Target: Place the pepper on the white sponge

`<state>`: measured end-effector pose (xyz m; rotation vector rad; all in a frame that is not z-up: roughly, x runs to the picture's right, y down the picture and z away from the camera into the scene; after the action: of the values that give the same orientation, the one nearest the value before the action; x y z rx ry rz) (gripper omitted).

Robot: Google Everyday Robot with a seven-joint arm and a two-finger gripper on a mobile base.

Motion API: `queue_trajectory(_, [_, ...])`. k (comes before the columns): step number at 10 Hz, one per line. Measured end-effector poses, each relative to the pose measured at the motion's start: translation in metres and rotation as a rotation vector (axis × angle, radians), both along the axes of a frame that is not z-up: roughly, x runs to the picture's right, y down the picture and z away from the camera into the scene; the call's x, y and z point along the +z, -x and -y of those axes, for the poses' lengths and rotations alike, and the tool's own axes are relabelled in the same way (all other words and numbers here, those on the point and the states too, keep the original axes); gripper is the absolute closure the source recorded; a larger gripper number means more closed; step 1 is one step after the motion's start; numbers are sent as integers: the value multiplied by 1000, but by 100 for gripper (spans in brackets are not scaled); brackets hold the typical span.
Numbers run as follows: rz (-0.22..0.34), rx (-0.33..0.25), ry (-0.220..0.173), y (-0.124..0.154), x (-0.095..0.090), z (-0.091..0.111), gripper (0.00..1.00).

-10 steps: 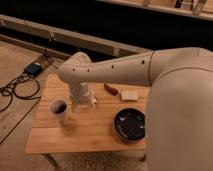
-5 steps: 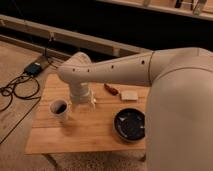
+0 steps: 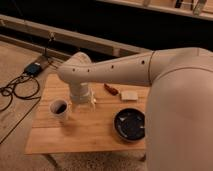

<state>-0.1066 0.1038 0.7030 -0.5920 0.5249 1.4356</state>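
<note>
The dark-red pepper [image 3: 111, 89] lies on the wooden table [image 3: 85, 131] near its far edge. The off-white sponge [image 3: 129, 95] lies just right of it, a small gap between them. My gripper [image 3: 86, 101] hangs from the big white arm over the table, left of the pepper and right of the mug, fingertips pointing down well above the tabletop. It holds nothing that I can see.
A white mug [image 3: 60, 108] with dark contents stands at the left of the table. A black bowl [image 3: 129, 124] sits at the front right. A cable and a small device [image 3: 34, 69] lie on the floor to the left. My arm covers the right side.
</note>
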Motion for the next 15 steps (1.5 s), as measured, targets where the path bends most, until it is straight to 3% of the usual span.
queue_trajectory(9, [-1,3,1,-1,1,0,35])
queue_trajectory(15, [-10,27,-17,-76,73,7,35])
